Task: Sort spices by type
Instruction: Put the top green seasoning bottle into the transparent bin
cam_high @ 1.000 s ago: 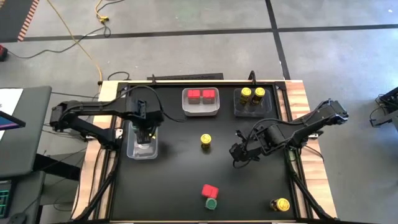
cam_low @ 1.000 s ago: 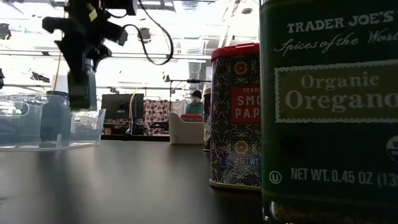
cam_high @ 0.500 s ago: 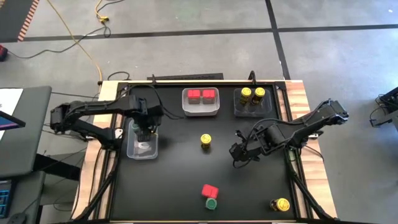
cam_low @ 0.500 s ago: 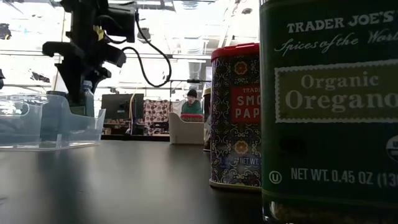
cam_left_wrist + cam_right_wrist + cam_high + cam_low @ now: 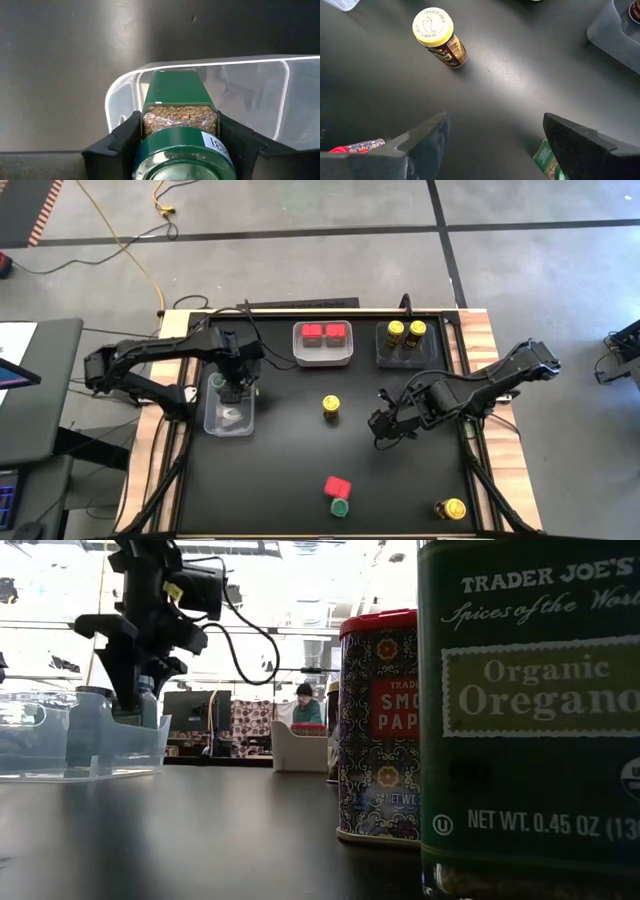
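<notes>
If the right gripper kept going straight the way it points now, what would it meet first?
Hard to say: the open right gripper has bare black table ahead of it, with the yellow-lidded jar standing alone mid-table off to one side. Depth is unclear, so I can't tell whether it would touch the tabletop first.

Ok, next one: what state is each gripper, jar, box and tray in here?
Left gripper: shut on green-lidded jar, at left tray.
Right gripper: open, empty, above table.
Middle tray: two red boxes.
Right tray: two yellow-lidded jars.
Loose yellow-lidded jar: upright, unsorted.

Green-lidded jar (image 5: pixel 179 120) – green label; yellow-lidded jar (image 5: pixel 436 34); red boxes (image 5: pixel 324 333) – clear tray (image 5: pixel 322 357).
</notes>
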Robot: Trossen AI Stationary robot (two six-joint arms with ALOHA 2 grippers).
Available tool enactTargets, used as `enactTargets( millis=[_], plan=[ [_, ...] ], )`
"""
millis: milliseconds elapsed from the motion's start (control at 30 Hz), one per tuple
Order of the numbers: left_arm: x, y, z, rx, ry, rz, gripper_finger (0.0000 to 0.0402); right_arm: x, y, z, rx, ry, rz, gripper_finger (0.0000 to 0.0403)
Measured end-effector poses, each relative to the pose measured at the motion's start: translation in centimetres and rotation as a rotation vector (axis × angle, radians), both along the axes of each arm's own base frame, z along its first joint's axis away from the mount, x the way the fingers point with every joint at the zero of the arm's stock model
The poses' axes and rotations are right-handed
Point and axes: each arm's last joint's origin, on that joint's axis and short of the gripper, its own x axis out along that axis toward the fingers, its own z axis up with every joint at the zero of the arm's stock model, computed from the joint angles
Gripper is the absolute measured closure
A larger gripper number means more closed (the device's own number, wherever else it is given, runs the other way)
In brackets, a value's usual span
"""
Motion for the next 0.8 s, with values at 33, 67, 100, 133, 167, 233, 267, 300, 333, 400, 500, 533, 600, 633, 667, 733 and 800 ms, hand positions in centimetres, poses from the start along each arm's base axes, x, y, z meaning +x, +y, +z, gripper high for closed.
enactTargets(
  millis=[33, 67, 100, 133, 167, 233, 267, 300, 333, 400, 500, 533, 600, 633, 667, 733, 800],
  plan=[
    [0.1, 0.1, -0.2, -0.004, 0.008, -0.002, 0.0209, 0.0, 0.0, 0.0, 0.001, -0.001, 0.000, 0.0053],
    [0.2, 0.2, -0.4, -0.008, 0.020, -0.001, 0.0209, 0.0, 0.0, 0.0, 0.001, -0.002, 0.000, 0.0053],
    [0.4, 0.2, -0.7, -0.012, 0.034, -0.001, 0.0209, 0.0, 0.0, 0.0, 0.002, -0.003, 0.000, 0.0053],
    [0.5, 0.3, -0.9, -0.017, 0.043, 0.000, 0.0209, 0.0, 0.0, 0.0, 0.003, -0.005, -0.001, 0.0053],
    [0.7, 0.3, -1.2, -0.022, 0.053, -0.001, 0.0209, 0.1, 0.0, 0.0, 0.004, -0.007, -0.003, 0.0053],
    [0.9, 0.4, -1.6, -0.031, 0.076, -0.001, 0.0209, 0.1, 0.0, 0.0, 0.004, -0.008, -0.003, 0.0053],
    [1.0, 0.5, -1.7, -0.033, 0.082, -0.001, 0.0209, 0.1, 0.0, 0.0, 0.006, -0.009, -0.006, 0.0053],
    [1.1, 0.5, -1.8, -0.035, 0.087, 0.001, 0.0209, 0.1, 0.0, 0.0, 0.008, -0.010, -0.010, 0.0053],
    [1.1, 0.5, -1.8, -0.035, 0.087, 0.004, 0.0209, 0.1, 0.0, 0.0, 0.010, -0.012, -0.015, 0.0053],
    [1.1, 0.5, -1.8, -0.035, 0.086, 0.014, 0.0209, 0.1, 0.0, 0.0, 0.013, -0.013, -0.020, 0.0053],
    [1.1, 0.5, -1.8, -0.035, 0.085, 0.018, 0.0209, 0.1, 0.0, 0.0, 0.014, -0.014, -0.023, 0.0053],
    [1.0, 0.5, -1.8, -0.036, 0.088, 0.019, 0.0209, 0.1, 0.0, 0.0, 0.013, -0.014, -0.023, 0.0053],
    [1.0, 0.5, -1.8, -0.039, 0.093, 0.024, 0.0199, 0.1, 0.0, 0.0, 0.013, -0.013, -0.022, 0.0053],
    [1.0, 0.5, -1.8, -0.039, 0.093, 0.031, 0.0188, 0.1, 0.0, 0.0, 0.013, -0.013, -0.023, 0.0053],
    [1.0, 0.5, -1.9, -0.041, 0.095, 0.040, 0.0174, 0.1, 0.0, 0.0, 0.013, -0.013, -0.023, 0.0053],
    [1.0, 0.5, -2.0, -0.043, 0.096, 0.067, 0.0148, 0.1, 0.0, 0.0, 0.013, -0.013, -0.022, 0.0053],
    [1.0, 0.5, -1.9, -0.041, 0.091, 0.075, 0.0131, 0.1, 0.0, 0.0, 0.013, -0.013, -0.023, 0.0053]
  ],
)
